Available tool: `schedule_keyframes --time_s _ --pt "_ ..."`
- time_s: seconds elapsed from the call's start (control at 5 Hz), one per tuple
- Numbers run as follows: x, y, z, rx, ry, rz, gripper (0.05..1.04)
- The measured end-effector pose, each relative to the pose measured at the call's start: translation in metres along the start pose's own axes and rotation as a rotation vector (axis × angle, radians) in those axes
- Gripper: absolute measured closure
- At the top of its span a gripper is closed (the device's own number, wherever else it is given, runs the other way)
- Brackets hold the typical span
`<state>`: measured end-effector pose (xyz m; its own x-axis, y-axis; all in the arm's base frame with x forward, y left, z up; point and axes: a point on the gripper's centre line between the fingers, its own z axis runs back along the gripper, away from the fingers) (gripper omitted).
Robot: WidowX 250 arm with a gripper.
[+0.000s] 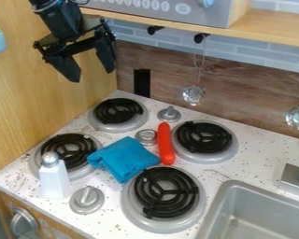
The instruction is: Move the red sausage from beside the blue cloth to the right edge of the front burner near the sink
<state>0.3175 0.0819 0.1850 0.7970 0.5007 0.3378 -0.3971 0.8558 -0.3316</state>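
Note:
My gripper (95, 74) hangs at the upper left, high above the stove and in front of the wooden side wall. Its two fingers are spread, with nothing between them. Below, a folded blue cloth (124, 158) lies among the burners, its edges near the left and front ones. A red elongated object (166, 144) lies just right of the cloth, beside the right burner. At the left front stands a white bottle with a silver cap (54, 177), upright beside the left burner.
Four black coil burners, one being the front burner (166, 192), sit on the speckled counter. Metal knobs stand among them, including the front-left knob (86, 200). A grey sink (258, 212) is at lower right. Metal utensils, including a strainer (194, 94), hang beneath the wooden shelf (264, 30).

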Motion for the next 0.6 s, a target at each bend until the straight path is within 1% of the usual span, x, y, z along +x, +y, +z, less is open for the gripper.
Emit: schedule_keyframes --time_s 0.2,0.4,0.6 --pt "-0.004 0.003 -0.008 0.005 0.027 0.013 0.079" --pt "-0.004 0.010 -0.045 0.081 0.060 0.006 0.079" --pt "-0.010 0.003 -0.082 0.128 0.110 -0.039 0.079"
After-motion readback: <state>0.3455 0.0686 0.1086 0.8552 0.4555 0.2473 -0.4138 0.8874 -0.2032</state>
